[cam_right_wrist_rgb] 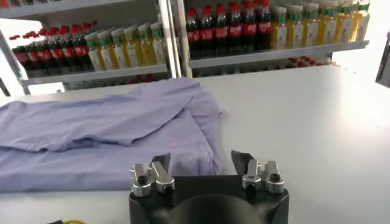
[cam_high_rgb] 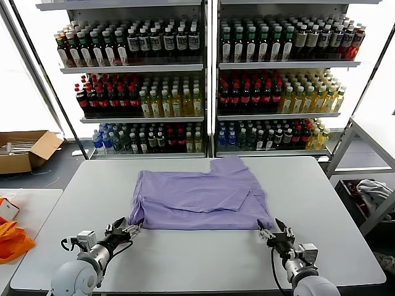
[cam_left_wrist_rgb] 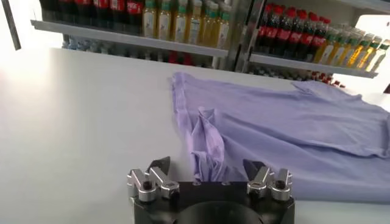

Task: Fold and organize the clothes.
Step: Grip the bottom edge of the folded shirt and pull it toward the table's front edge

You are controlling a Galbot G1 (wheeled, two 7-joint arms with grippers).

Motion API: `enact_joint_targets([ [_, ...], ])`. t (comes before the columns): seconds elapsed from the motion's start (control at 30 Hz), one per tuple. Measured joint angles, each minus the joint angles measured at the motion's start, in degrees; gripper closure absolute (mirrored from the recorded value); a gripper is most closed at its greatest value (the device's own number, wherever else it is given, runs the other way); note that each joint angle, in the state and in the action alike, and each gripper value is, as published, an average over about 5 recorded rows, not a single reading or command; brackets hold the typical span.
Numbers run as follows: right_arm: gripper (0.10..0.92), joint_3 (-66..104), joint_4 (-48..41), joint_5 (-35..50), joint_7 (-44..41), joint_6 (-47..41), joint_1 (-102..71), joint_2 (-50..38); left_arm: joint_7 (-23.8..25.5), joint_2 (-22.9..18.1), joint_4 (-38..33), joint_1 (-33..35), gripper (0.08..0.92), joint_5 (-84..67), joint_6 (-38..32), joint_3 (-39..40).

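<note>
The lavender T-shirt lies partly folded on the white table, plain side up, with one sleeve flap folded over on the right. My left gripper is open at the shirt's near left corner. In the left wrist view the bunched corner of the shirt lies just ahead, between the spread jaws. My right gripper is open at the near right corner. In the right wrist view the hem of the shirt lies between its jaws.
Shelves of bottles stand behind the table. A cardboard box sits on the floor at the far left. Orange fabric lies on a side table at left. A grey-white cloth bundle lies at right.
</note>
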Motion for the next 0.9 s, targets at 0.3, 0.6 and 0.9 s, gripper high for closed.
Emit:
enact_joint_targets([
  [0.3, 0.812, -0.58, -0.34, -0.07, 0.34, 0.63, -0.47, -0.06, 0.66, -0.35, 0.97, 0.78, 0.634, 0.18, -0.82, -0.19],
  [0.6, 0.901, -0.19, 0.90, -0.04, 0.31, 1.07, -2.05, -0.57, 0.74, -0.38, 0.25, 2.42, 0.878, 0.02, -1.13, -1.11],
  [0.9, 0.901, 1.59, 5.87, -0.48, 0.63, 0.81, -6.71, -1.20, 0.58, -2.05, -4.24, 7.22, 0.911, 0.31, -1.11, -3.32],
])
